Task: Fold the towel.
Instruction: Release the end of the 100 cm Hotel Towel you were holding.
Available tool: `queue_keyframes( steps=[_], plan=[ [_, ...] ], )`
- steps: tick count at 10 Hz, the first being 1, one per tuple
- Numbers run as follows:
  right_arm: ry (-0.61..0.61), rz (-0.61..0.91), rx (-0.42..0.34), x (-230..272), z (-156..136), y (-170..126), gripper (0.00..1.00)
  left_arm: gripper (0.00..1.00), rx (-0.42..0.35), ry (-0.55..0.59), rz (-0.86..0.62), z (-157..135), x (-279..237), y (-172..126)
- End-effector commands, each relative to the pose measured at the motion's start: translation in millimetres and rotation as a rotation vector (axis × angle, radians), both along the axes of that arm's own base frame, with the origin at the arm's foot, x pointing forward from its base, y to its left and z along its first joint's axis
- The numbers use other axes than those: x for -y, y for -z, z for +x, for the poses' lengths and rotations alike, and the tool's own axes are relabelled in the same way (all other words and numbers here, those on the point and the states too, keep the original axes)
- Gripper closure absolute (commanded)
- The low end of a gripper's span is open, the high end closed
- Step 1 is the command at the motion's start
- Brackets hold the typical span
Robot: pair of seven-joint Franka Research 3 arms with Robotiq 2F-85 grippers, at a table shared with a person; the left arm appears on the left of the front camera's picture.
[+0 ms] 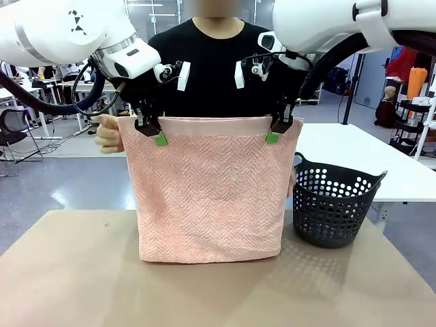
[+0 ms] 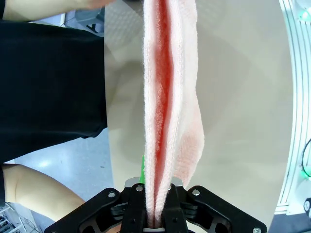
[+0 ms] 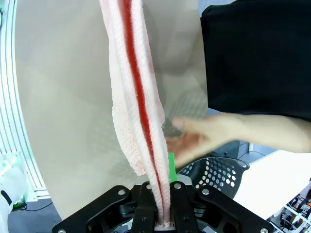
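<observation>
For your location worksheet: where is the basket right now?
In the front view, the basket stands on the table at its right side, just right of the hanging towel.

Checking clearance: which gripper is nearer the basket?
Right: the right gripper grips the towel corner up beside the basket; the left gripper grips the opposite corner, farther off.

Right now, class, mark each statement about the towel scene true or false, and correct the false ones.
1. The left fingers and right fingers both pinch the top edge of the towel. True.
2. The towel lies flat on the table. False: it hangs upright from the fingers.
3. The basket stands on the robot's right of the towel. True.
4. The left fingers stand open. False: they are shut on the towel.
</observation>
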State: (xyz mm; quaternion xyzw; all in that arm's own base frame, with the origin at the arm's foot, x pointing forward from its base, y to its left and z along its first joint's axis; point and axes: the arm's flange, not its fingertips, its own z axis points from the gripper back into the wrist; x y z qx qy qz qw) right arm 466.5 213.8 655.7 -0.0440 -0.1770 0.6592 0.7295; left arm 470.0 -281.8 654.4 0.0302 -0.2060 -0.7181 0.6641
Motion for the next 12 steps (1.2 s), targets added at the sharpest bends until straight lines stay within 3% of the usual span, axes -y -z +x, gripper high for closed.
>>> queue_keyframes(
  steps=[1,12],
  plan=[
    [0.001,-0.011,0.007,2.4,0.4,-1.2,1.00,1.00,0.001,-0.001,-0.001,0.1,-0.3,-0.5],
    [0.001,-0.011,0.007,2.4,0.4,-1.2,1.00,1.00,0.001,-0.001,-0.001,0.1,-0.3,-0.5]
  ],
)
